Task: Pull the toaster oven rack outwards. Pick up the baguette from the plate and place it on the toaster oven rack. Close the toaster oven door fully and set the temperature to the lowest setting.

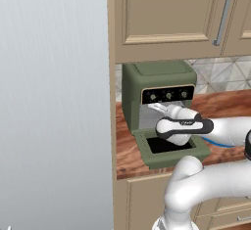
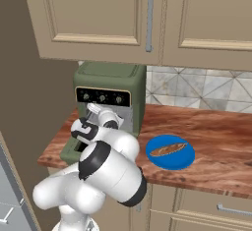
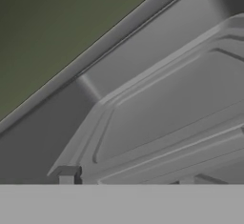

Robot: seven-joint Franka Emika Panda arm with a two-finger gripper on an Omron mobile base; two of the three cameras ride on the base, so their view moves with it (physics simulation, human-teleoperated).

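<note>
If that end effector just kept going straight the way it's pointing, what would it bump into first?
Most likely the toaster oven rack. The end effector points into the open toaster oven, above the lowered toaster oven door, and grey rack bars lie just ahead of its fingertips. Depth is hard to judge.

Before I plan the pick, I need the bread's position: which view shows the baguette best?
The right base view: the baguette lies whole and unobstructed on the blue plate, right of the toaster oven. In the left base view the arm hides it, leaving a sliver of plate.
</note>
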